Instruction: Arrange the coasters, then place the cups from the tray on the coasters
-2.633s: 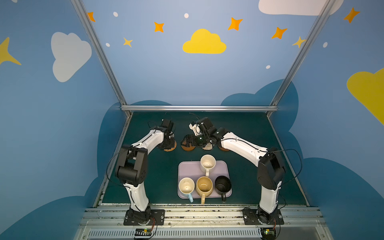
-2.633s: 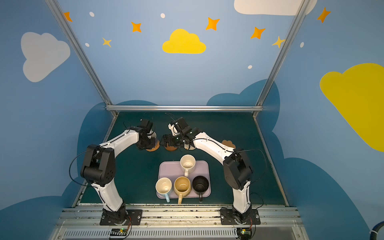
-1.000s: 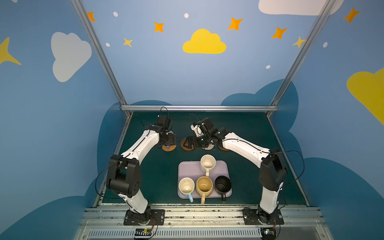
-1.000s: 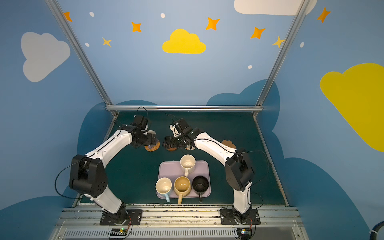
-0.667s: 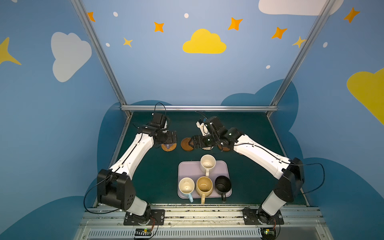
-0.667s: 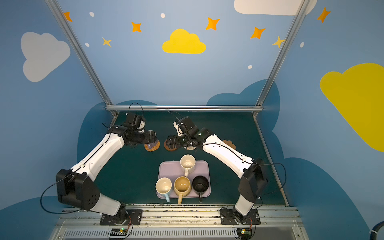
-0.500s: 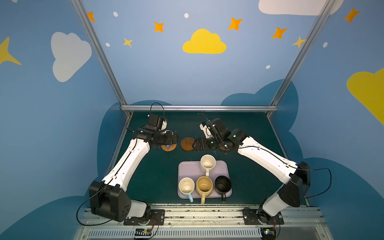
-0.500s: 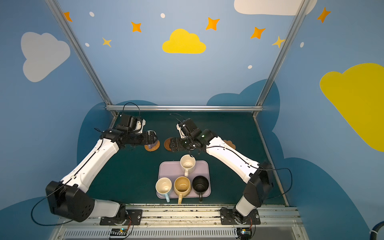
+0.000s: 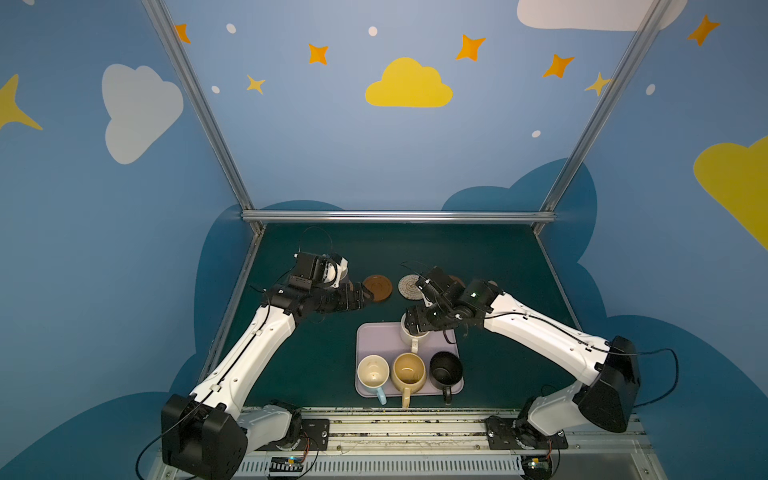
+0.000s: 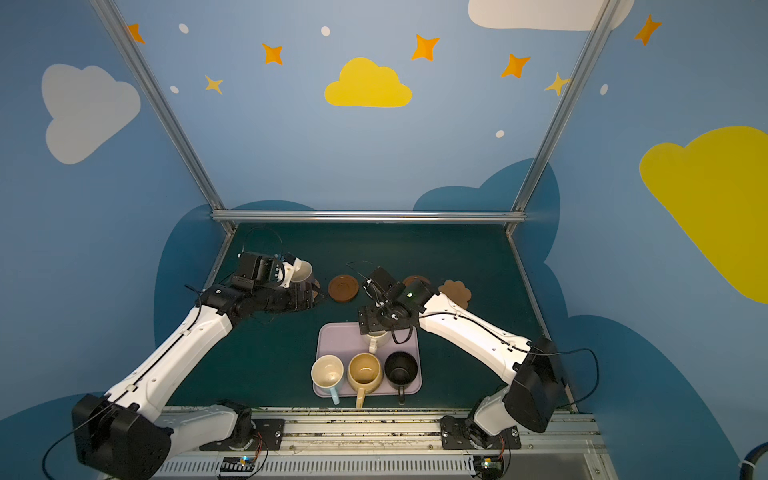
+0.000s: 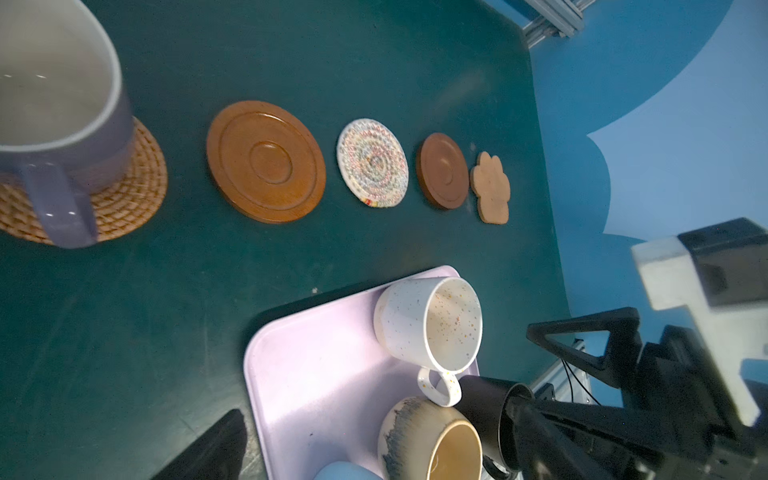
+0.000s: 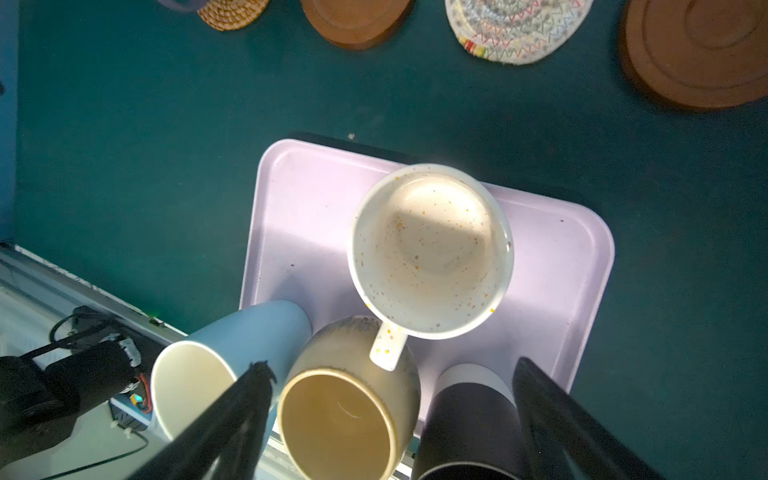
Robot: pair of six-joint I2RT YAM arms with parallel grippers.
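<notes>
A lilac cup (image 11: 58,124) stands on the tan woven coaster (image 11: 129,195) at the far left of the row. Beside it lie a brown disc (image 9: 377,287), a whitish woven coaster (image 9: 409,286), a second brown disc (image 11: 442,170) and a cork paw (image 10: 456,293), all bare. The lilac tray (image 9: 374,336) holds cream (image 12: 430,249), light blue (image 9: 373,370), mustard (image 9: 409,370) and black (image 9: 445,368) cups. My left gripper (image 9: 365,297) is open and empty, just in front of the lilac cup. My right gripper (image 12: 392,370) hangs open above the cream cup.
The tray sits near the table's front edge, with the metal rail (image 9: 415,428) just in front of it. The two arms flank the tray. Dark green table (image 9: 415,249) lies behind the coaster row up to the back wall.
Both arms have pulled back from the coaster row toward the front. The left gripper is now off the lilac cup. The right gripper has swung over the tray's cream cup.
</notes>
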